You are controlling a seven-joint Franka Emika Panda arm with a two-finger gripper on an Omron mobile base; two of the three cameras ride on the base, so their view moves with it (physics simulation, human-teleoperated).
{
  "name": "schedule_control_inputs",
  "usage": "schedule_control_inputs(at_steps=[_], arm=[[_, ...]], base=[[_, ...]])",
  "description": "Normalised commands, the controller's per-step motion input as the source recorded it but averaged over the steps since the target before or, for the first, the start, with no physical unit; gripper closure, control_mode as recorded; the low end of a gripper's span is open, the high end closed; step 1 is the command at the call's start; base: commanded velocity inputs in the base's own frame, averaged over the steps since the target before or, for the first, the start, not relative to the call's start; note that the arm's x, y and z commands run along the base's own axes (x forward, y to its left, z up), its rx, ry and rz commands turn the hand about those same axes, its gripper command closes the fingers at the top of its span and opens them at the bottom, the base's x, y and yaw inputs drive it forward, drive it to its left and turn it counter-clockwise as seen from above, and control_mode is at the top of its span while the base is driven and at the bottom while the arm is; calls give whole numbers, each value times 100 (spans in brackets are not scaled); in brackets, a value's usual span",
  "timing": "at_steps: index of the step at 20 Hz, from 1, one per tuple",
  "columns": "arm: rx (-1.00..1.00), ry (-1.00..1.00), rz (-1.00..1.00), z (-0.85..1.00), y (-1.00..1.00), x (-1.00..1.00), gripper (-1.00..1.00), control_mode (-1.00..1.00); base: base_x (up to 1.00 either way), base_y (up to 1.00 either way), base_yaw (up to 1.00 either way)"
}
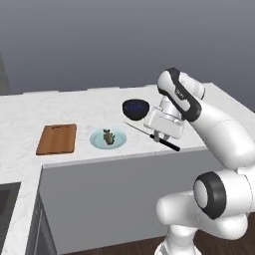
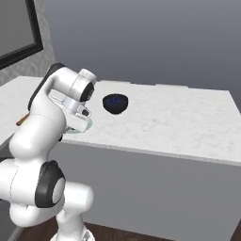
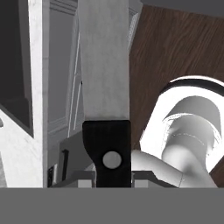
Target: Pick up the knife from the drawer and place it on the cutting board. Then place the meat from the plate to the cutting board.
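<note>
- Carrying the knife in the air just above the front edge of the counter, the gripper is closed on the black handle near the handle's middle; in the hand view the black handle sits between the fingers with the grey blade running away up the frame.
- Judging by its slim shape, the knife is light and stiff, with a smooth handle that could twist in a narrow pinch, so a hold on the handle close to the blade end looks the steadier one (the blade itself is no place to grip).
- Its long axis lies nearly level: the tip points toward the plate and the cutting board, up and to the left in the left base view, while the handle end trails lower right, past the counter edge.
- The meat lies on the plate, just right of the board; a dark bowl stands behind the knife.
- The board lies bare, so neither placement is done yet.
</note>
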Motion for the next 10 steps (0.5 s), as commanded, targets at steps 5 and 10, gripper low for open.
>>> schedule_control_inputs(at_steps=[5, 10], arm=[[0, 0, 0, 0, 0, 0, 100, 100], [0, 0, 0, 0, 0, 0, 100, 100]], base=[[-37, 28, 0], [-8, 65, 0]])
